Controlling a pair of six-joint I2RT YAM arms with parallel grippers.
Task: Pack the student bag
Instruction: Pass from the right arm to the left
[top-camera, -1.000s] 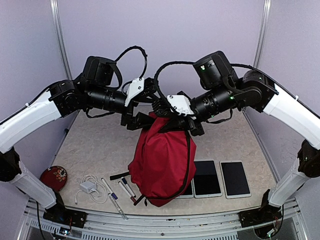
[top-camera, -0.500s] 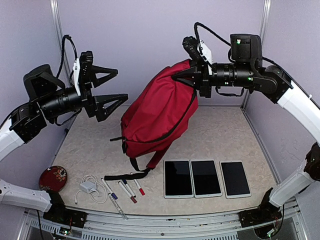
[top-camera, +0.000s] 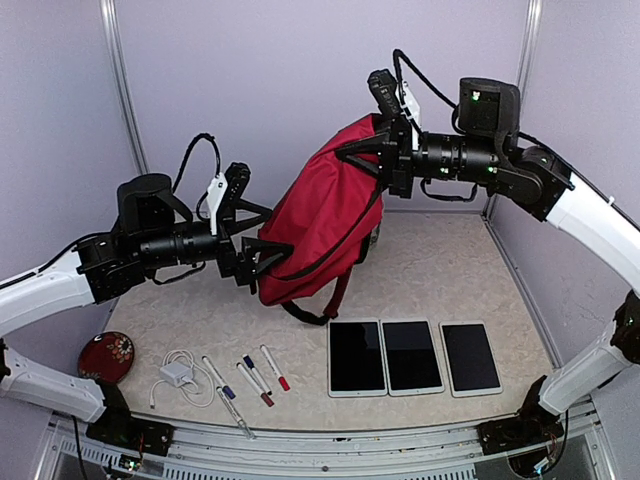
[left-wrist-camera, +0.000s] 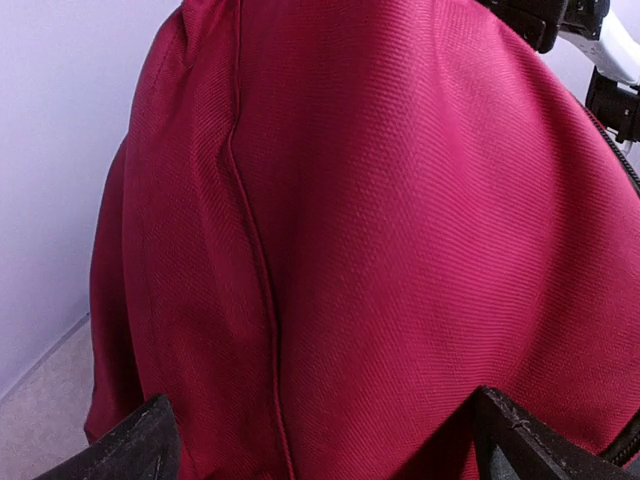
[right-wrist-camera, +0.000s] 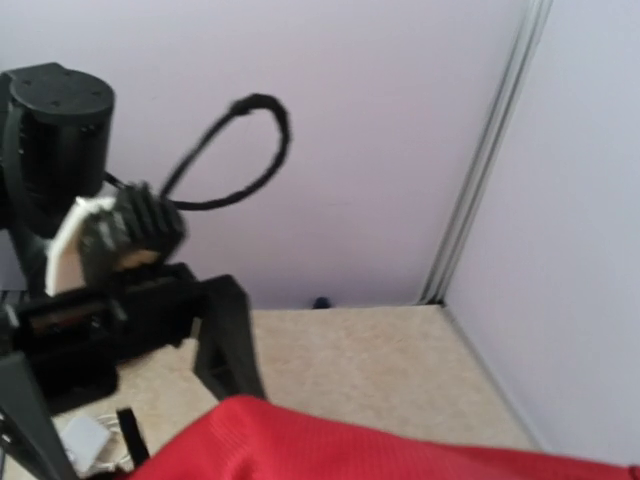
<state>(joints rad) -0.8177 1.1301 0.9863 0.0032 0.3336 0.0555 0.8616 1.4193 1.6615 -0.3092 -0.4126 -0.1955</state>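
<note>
Hanging tilted above the bench (top-camera: 440, 270), the student bag (top-camera: 325, 215) is pinched at its top end by the right jaws, shut tight on the fabric. The left jaws stand wide open at its lower end, holding nothing. Three tablets (top-camera: 412, 357) and some markers (top-camera: 255, 378) lie nearer the arms.

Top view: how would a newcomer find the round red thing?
On the table, look at the near left corner. Left of the white charger lies a round red case. It is the only round thing, with a flower pattern on top.
</note>
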